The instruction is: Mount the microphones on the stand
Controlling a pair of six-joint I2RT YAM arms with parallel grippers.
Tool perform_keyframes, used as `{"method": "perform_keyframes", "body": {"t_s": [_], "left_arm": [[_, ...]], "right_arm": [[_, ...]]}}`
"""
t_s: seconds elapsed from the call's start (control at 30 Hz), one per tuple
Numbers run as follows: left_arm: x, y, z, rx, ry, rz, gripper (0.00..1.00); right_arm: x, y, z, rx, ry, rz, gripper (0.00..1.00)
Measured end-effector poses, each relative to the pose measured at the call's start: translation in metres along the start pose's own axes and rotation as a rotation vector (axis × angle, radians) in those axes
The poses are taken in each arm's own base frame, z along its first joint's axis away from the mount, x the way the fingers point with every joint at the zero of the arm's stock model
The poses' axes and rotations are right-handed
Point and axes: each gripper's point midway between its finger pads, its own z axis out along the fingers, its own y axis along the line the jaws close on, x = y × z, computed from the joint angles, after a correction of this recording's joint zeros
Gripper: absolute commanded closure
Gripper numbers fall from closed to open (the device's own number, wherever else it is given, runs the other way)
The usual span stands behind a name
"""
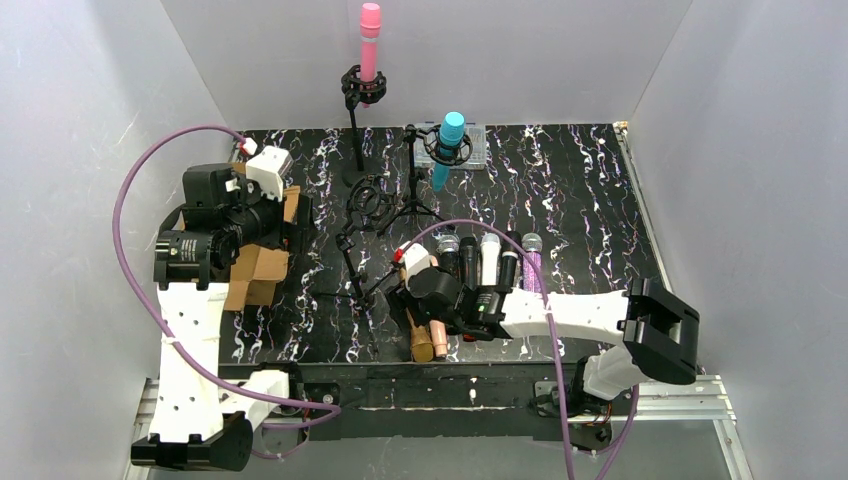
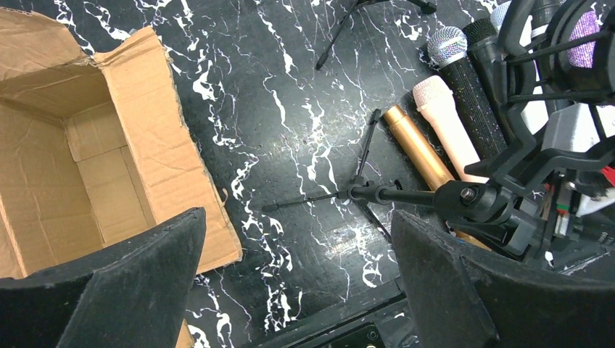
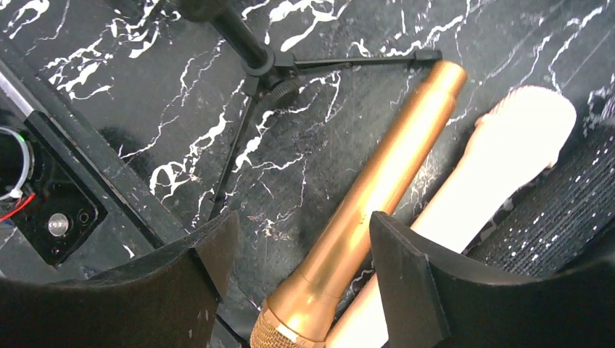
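A pink microphone [image 1: 369, 40] stands in the clip of the far stand [image 1: 361, 90]. A teal microphone [image 1: 449, 140] sits in a second stand's mount. A third stand [image 1: 366, 205] has an empty shock mount. A gold microphone [image 3: 377, 188] and a peach one [image 3: 493, 167] lie side by side near the front edge. My right gripper [image 3: 301, 261] is open, low over the gold microphone, one jaw on each side of its body; it also shows in the top view [image 1: 425, 322]. My left gripper [image 2: 297, 290] is open and empty, between a cardboard box and the empty stand.
An open cardboard box [image 2: 65, 145] lies at the left. Several more microphones [image 1: 490, 258], black, white and purple glitter, lie in a row right of centre. The empty stand's tripod legs [image 3: 265, 72] spread on the table beside the gold microphone.
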Motion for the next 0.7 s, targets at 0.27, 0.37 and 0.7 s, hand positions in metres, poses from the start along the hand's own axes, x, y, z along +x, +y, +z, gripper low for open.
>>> {"method": "perform_keyframes", "body": {"t_s": [0.27, 0.37, 0.7], "left_arm": [[0.003, -0.003, -0.005, 0.005, -0.003, 0.018, 0.01], [0.006, -0.004, -0.008, 0.008, -0.002, 0.027, 0.01], [0.010, -0.008, -0.009, 0.029, 0.000, 0.047, 0.01]], "right_arm": [[0.030, -0.013, 0.013, 0.096, 0.096, 0.042, 0.32], [0.036, -0.016, 0.017, 0.119, 0.116, 0.042, 0.33], [0.050, -0.027, 0.028, 0.201, 0.151, 0.072, 0.37]]}}
